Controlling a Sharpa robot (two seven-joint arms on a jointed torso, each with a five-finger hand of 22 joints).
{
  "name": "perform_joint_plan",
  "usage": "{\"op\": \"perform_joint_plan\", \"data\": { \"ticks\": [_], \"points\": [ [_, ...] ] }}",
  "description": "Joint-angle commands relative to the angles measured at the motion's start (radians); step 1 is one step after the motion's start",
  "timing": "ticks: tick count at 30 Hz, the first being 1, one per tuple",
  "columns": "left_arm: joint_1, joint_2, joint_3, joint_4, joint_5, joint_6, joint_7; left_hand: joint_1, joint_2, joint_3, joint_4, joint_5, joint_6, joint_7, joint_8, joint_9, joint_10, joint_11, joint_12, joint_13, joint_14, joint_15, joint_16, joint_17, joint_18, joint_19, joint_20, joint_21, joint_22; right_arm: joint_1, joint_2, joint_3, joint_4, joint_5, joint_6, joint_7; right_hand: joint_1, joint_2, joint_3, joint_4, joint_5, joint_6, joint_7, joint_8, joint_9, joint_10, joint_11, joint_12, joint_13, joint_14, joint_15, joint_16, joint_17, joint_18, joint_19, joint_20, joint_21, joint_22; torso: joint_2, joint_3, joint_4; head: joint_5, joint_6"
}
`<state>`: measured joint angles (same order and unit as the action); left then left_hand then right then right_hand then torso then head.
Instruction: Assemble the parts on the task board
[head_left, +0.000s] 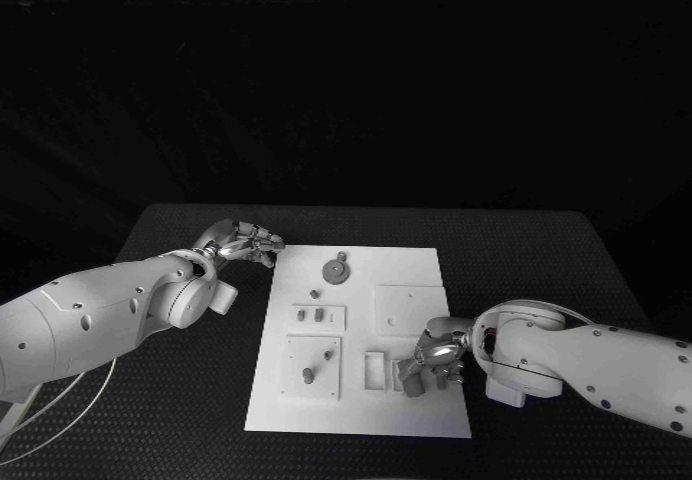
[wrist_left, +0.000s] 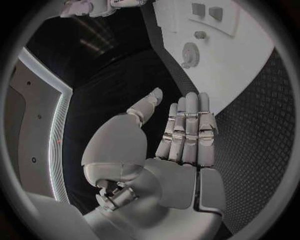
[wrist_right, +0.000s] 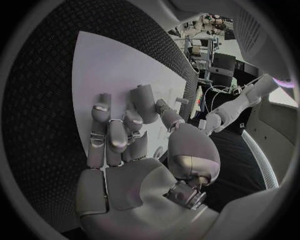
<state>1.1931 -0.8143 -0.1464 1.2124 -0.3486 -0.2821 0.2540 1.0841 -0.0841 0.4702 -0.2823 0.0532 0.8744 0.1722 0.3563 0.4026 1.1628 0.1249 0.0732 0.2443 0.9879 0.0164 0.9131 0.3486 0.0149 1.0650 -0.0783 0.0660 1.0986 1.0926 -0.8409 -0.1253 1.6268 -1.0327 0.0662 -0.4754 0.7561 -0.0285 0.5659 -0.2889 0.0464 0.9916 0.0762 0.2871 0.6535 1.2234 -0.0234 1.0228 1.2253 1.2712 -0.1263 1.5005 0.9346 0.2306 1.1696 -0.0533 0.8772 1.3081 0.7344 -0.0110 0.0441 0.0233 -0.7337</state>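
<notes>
Task board (head_left: 411, 300) mid-table; gear part (head_left: 336, 271) lies loose near its far edge, assembly seemingly unfinished; right hand (head_left: 428, 362) works near edge, grasp unclear; left hand (head_left: 245, 243) off-board, fingers extended, empty.

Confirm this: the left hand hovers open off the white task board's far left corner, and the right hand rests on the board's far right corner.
Wrong corner. The head view shows the right hand on the white task board's near right part; the left hand is open, as stated.

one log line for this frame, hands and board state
left hand: open, off task board's far left corner | right hand: fingers down on board near front | gear-like part: lying on board, untouched
</notes>
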Motion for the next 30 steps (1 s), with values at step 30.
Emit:
{"op": "perform_joint_plan", "data": {
  "ticks": [30],
  "points": [
    [0.000,0.002,0.001,0.004,0.006,0.018,0.002,-0.016,0.004,-0.009,0.000,-0.001,-0.006,0.000,0.000,-0.002,-0.008,0.001,-0.003,0.000,-0.001,0.008,-0.005,0.003,-0.003,-0.006,0.003,0.002,-0.002,0.033,0.012,0.002,0.035,0.186,-0.093,-0.012,-0.022,0.096,-0.024,0.003,0.003,0.038,0.003,0.004,0.005,-0.015,-0.009,0.002,-0.018,0.008,-0.010,-0.008,-0.010,0.031,0.000,0.008,0.001,0.014,0.001,-0.0011,-0.0018,0.008,-0.002]
  ]
}}
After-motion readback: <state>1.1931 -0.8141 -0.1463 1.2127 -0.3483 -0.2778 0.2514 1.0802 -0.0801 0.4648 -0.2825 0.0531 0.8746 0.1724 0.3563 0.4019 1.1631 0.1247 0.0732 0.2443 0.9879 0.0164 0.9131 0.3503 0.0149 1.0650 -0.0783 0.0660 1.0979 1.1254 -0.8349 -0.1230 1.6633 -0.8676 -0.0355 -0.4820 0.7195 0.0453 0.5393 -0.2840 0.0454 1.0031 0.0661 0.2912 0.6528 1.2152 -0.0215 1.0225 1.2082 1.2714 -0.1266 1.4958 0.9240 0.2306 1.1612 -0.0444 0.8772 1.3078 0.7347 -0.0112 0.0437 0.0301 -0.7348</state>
